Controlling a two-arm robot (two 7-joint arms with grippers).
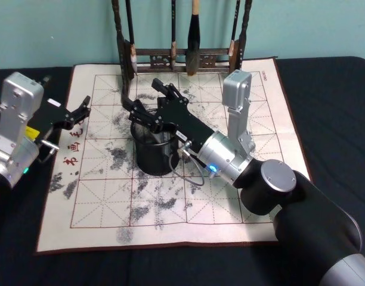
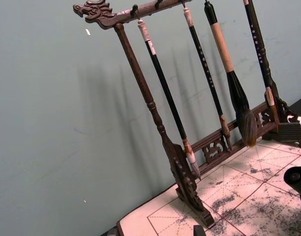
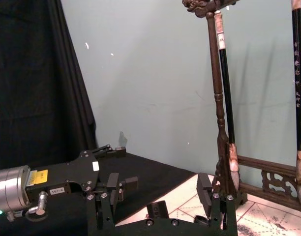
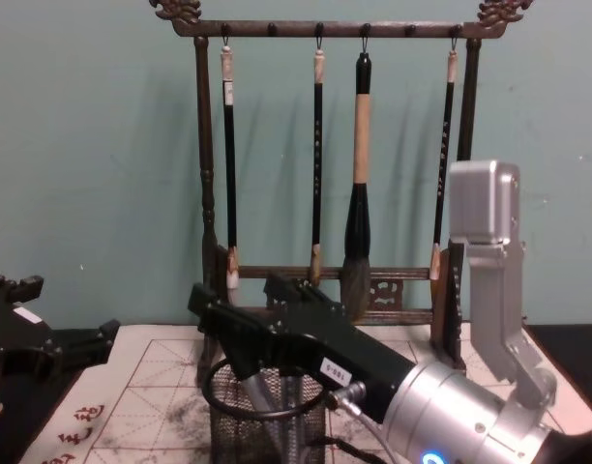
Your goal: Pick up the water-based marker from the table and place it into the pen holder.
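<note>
The black table (image 1: 325,89) carries a white mat (image 1: 254,196), holding the pen holder (image 1: 152,156).

One pen holder (image 1: 152,150) is seen on one calligraphy mat (image 1: 242,196). One brush rack (image 4: 335,155) is seen, with four brushes (image 4: 360,184) hung from it. Two grippers are counted: left gripper (image 1: 81,110), right gripper (image 1: 148,104).

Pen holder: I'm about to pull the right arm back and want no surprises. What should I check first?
1. Right gripper open, nothing between its fingers: ok.
2. Right gripper poised over the pen holder: ok.
3. Marker inside the holder: yes; pale shapes show through the mesh in the chest view.
4. Holder upright on the mat: ok.
5. Brush rack stands close behind the gripper, apart from it: ok, but retreat away from it.
6. Left gripper open at the mat's left edge, off the path: ok.
</note>
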